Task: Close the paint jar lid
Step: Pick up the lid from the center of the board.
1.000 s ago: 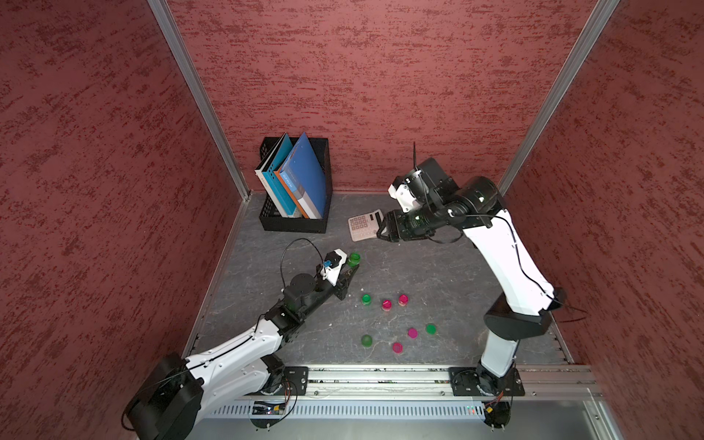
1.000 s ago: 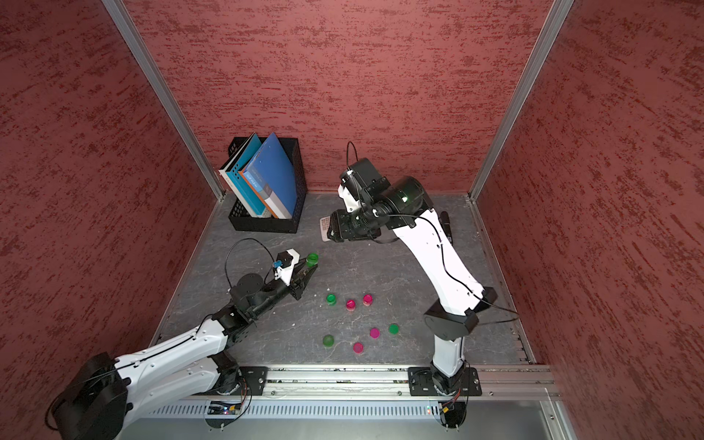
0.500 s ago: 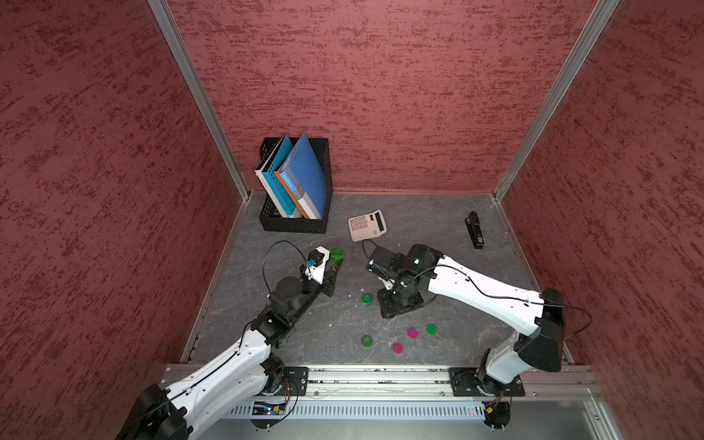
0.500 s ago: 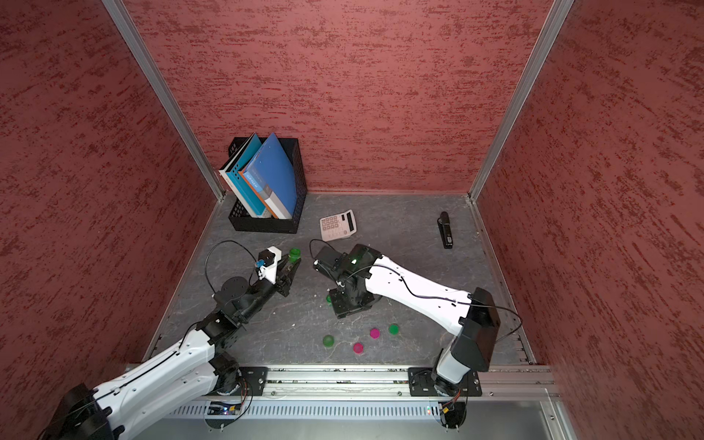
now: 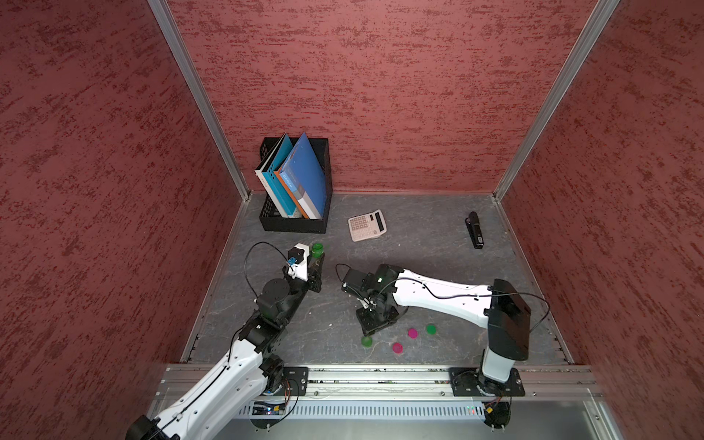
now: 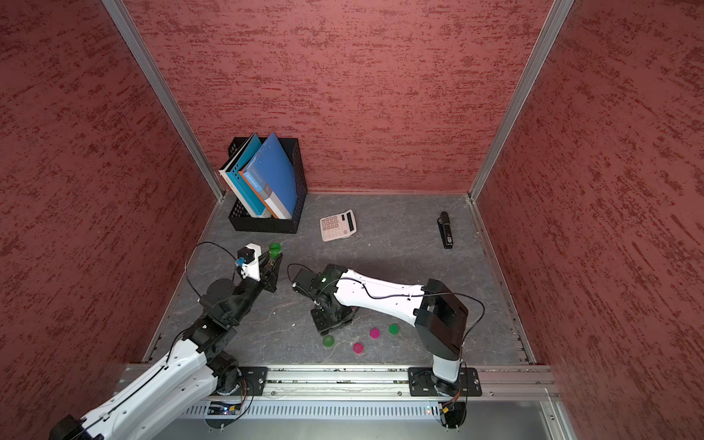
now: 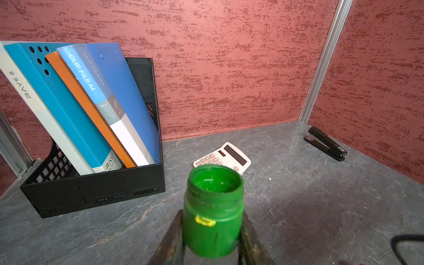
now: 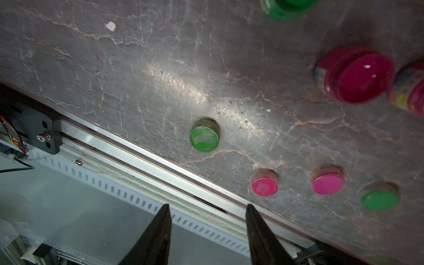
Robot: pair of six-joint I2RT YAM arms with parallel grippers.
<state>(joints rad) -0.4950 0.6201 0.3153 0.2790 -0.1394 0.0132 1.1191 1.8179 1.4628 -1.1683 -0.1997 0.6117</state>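
My left gripper (image 7: 212,231) is shut on the open green paint jar (image 7: 213,204), which stands upright with no lid and wet green paint inside. In both top views the jar (image 5: 317,249) (image 6: 274,249) is held left of centre, near the file box. My right gripper (image 8: 207,206) is open and empty, low over the table's front middle (image 5: 371,324). Just ahead of it lies a small green round cap (image 8: 203,137) (image 5: 366,341). A second green one (image 8: 380,198) (image 5: 431,328) sits farther right. Which of them is the loose lid I cannot tell.
Two pink round caps (image 8: 264,184) (image 8: 328,182) lie between the green ones. Two pink jars (image 8: 358,78) and a green one (image 8: 286,6) stand under the right arm. A black file box (image 5: 293,223), a calculator (image 5: 366,225) and a stapler (image 5: 474,230) sit at the back.
The right arm has swung down from high at the back to low over the front caps, its jaws narrowing a little. The left arm has carried the jar leftward and slightly back.
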